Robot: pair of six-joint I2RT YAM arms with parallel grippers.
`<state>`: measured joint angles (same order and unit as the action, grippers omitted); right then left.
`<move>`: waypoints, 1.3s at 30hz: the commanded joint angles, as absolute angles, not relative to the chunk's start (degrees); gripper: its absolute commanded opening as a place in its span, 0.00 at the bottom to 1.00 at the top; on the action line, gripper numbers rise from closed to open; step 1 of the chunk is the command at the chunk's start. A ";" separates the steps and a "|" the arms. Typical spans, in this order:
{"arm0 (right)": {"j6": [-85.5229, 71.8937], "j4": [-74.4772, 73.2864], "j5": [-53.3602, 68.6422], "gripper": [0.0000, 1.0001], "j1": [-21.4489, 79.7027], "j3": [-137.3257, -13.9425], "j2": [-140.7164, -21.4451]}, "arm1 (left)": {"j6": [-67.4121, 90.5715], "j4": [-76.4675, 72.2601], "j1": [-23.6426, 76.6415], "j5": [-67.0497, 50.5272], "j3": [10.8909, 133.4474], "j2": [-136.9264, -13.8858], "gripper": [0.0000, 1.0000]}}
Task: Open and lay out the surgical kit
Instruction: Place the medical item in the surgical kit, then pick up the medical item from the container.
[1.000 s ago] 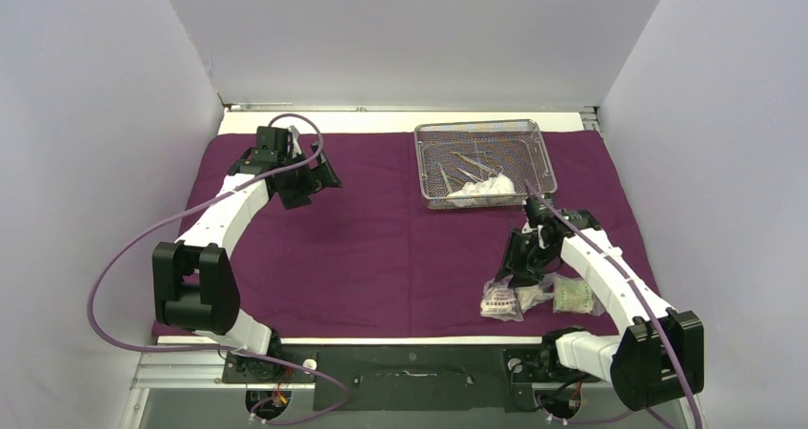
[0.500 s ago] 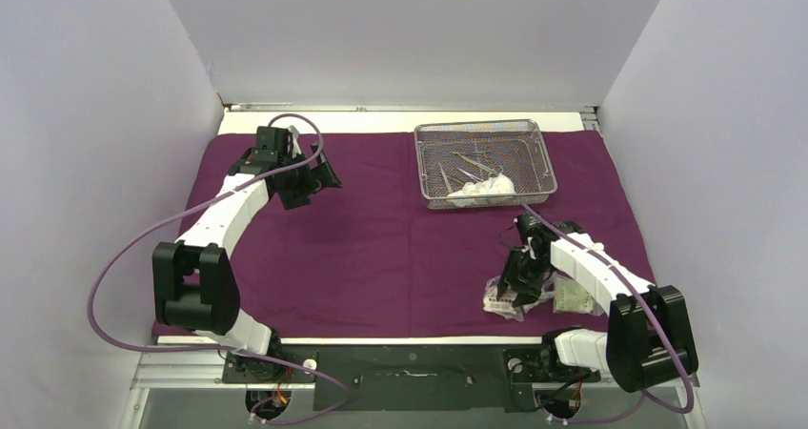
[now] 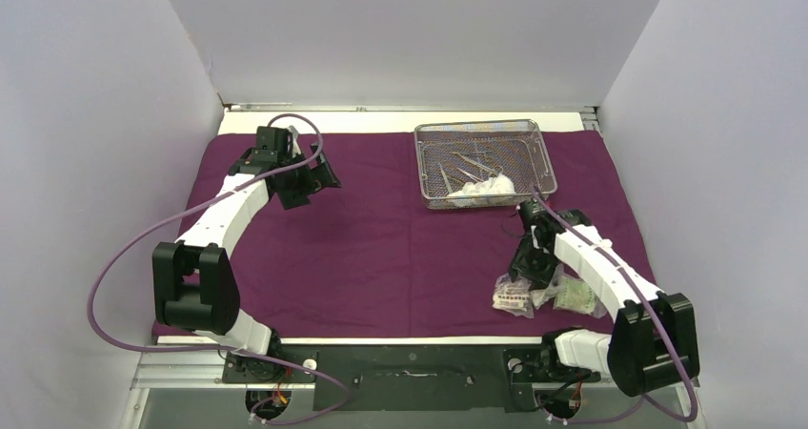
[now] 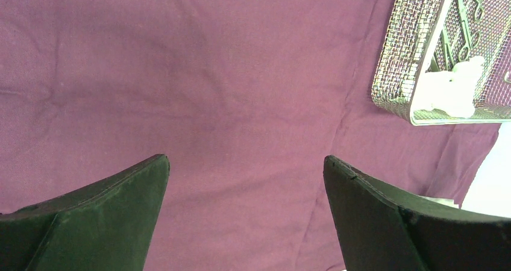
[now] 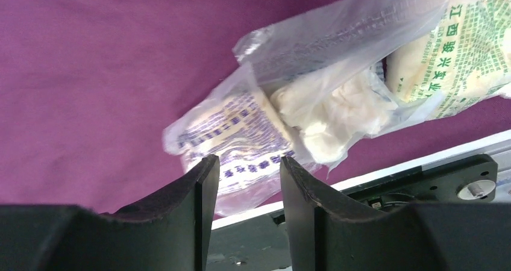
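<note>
A big purple cloth lies flat and open over the table. A silver wire tray sits on the cloth at the far side, to the right of the middle. Small metal tools lie in the tray, and a white wad of gauze sits at the middle of its near side. The left claw hangs over bare cloth on the far left, well away from the tray. Its two fingers are wide apart and nothing is in them. The right claw is low over the near right part of the cloth, just by three plastic packets. One packet has blue print, and another packet has green print. They touch, and soft white stuff shows inside the clear plastic between them. The right claw's fingers are close together with a small gap. The edge of the blue packet shows in that gap. I cannot tell if the fingers pinch it.
</note>
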<state>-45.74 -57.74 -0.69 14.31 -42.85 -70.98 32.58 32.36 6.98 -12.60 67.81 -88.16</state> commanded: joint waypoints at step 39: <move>-10.00 -45.84 4.39 0.58 14.41 -98.62 -117.28 | 27.10 35.47 3.91 -7.66 78.13 -88.84 0.96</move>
<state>-12.05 -43.40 3.77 14.31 -95.48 -115.92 26.52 35.40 4.34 -7.70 74.96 -87.44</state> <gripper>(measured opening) 0.585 0.963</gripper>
